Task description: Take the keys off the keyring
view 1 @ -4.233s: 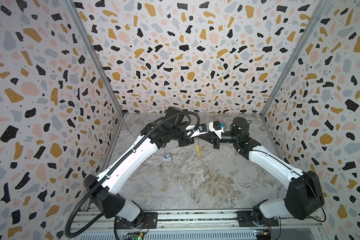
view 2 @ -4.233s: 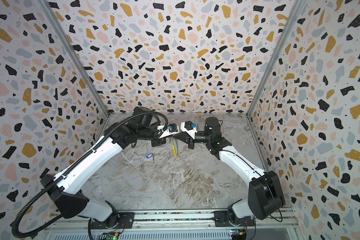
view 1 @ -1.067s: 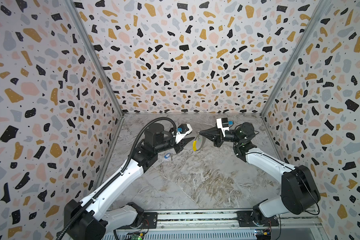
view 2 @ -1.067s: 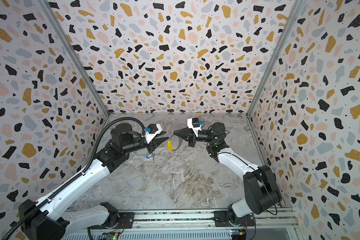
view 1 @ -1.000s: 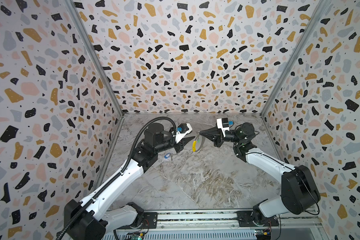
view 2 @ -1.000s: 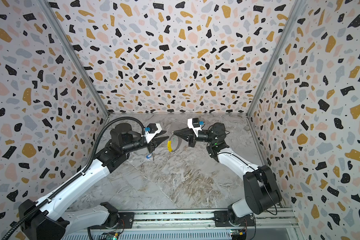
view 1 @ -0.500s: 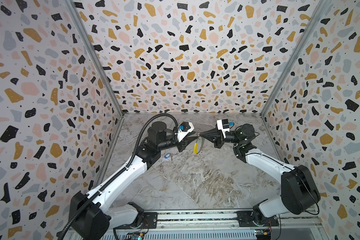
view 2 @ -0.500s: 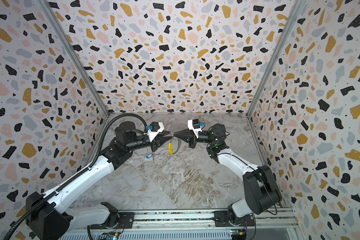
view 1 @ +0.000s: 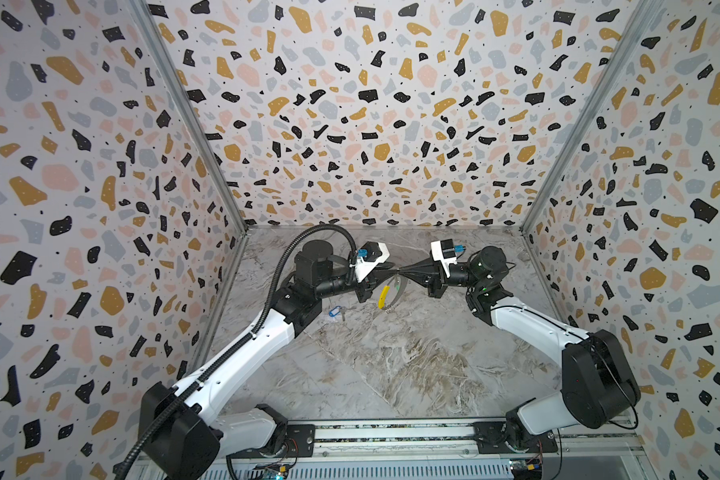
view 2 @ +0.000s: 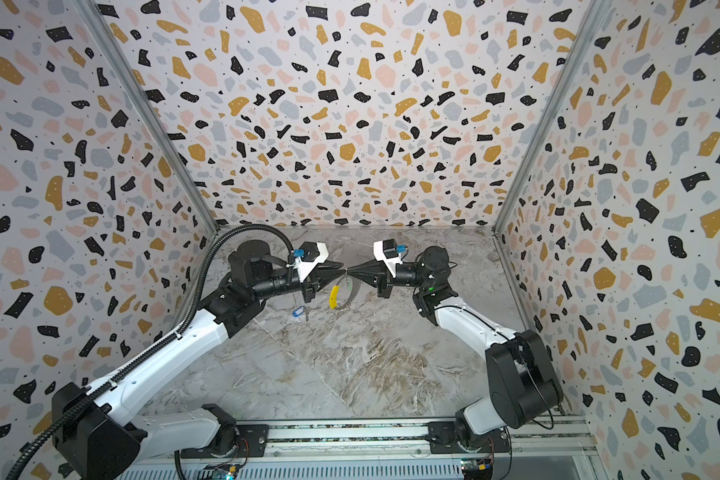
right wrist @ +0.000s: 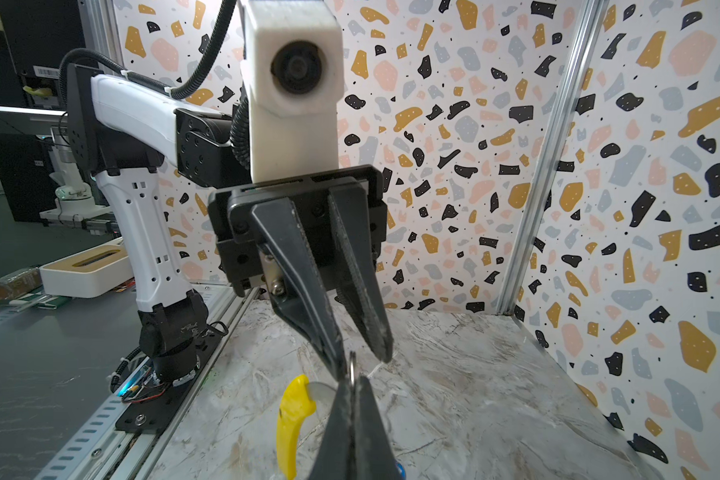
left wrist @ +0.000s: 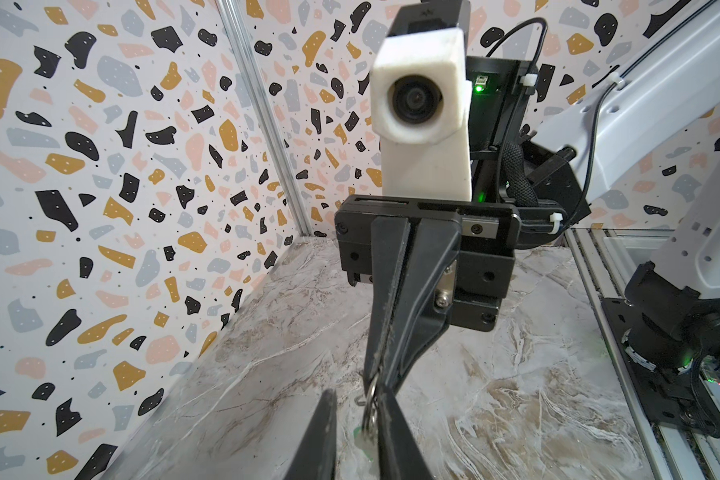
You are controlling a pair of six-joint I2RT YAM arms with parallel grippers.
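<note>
Right gripper [left wrist: 374,384] clamped on the keyring [view 1: 383,296], left gripper [right wrist: 362,360] with jaws narrowly apart around what looks like the green-tagged key [left wrist: 366,444]; I'd pinch squarely before pulling.

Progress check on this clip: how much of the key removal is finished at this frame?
Done: the blue-tagged key lies loose on the table. In hand: the right tool pinches the keyring in the air, and the left tool brackets the green-tagged key, which apparently hangs from the ring. Left: working that key off.
</note>
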